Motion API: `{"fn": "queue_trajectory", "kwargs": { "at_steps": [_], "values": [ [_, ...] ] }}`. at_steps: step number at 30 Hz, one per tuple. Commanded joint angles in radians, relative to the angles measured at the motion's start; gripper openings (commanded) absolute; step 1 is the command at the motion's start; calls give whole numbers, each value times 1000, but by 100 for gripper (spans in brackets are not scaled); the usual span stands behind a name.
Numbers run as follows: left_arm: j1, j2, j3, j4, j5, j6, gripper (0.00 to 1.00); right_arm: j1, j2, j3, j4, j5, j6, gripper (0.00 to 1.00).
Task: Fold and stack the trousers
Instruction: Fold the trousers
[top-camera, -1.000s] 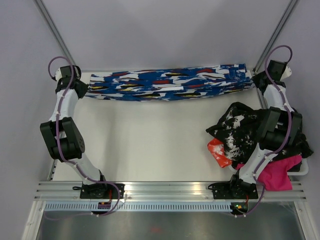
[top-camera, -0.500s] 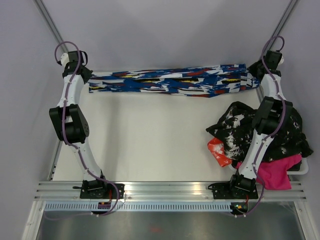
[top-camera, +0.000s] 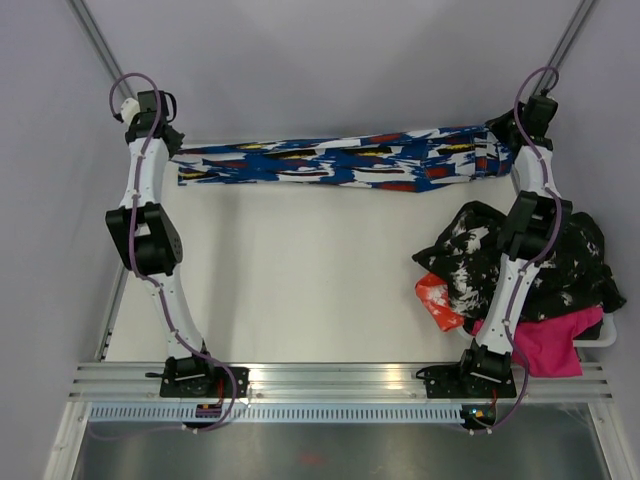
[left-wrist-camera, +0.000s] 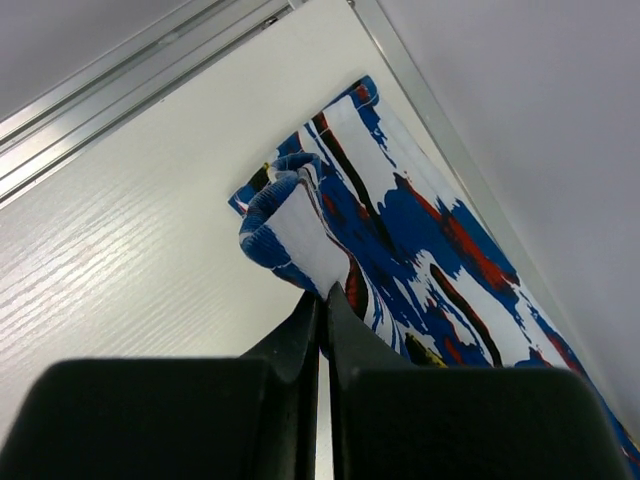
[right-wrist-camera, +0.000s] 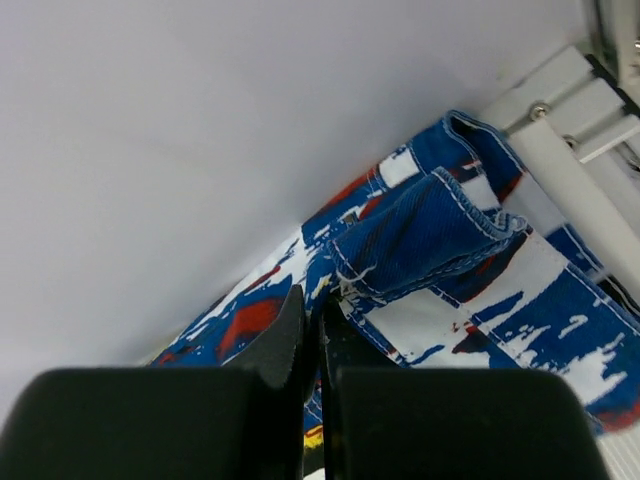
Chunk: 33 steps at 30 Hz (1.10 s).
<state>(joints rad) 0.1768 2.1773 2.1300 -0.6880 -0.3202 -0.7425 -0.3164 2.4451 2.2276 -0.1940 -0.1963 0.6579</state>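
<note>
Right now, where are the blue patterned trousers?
In the top view the trousers stretch along the far edge of the table, held at each end by the left gripper and right gripper, beyond the clothes pile.

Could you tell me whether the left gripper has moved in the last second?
Yes. The left gripper, shut on the trousers, has moved away from its base toward the far edge of the table.

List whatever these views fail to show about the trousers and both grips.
- Left wrist view: the trousers run off the lower right edge; the left gripper covers the pinched fabric.
- Right wrist view: the right gripper hides how much cloth it pinches.
- Top view: the wrists cover both trouser ends; the right arm overlaps the clothes pile.
</note>
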Motion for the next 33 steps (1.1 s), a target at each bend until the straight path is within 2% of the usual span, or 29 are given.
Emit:
{"fn": "queue_trajectory", "kwargs": {
  "at_steps": [1,5,12,23,25,26,27,28,29,30,33],
  "values": [
    [33,53,76,-44,-154,-18,2,-27,87,110,125,6,-7,0],
    [33,108,125,-109,-184,-66,2,-20,138,138,145,24,-7,0],
    [33,88,125,-174,-226,-84,2,-18,143,139,171,40,-17,0],
    [35,188,151,8,-174,-98,2,-9,186,144,186,35,-12,0],
    [35,214,177,31,-169,-104,2,-4,199,148,220,38,-7,5],
    [33,220,183,59,-155,-101,5,-3,204,152,228,31,3,11],
    [33,225,185,74,-145,-98,16,-1,209,153,254,21,8,34],
    [33,228,189,88,-131,-97,44,3,221,171,260,9,12,52],
    [33,225,188,126,-97,-92,96,5,229,193,257,0,3,71],
    [35,220,186,151,-79,-78,100,10,236,214,249,-18,-9,85],
    [32,188,168,279,-13,0,100,22,206,236,274,-38,-40,98]
  ]
}}
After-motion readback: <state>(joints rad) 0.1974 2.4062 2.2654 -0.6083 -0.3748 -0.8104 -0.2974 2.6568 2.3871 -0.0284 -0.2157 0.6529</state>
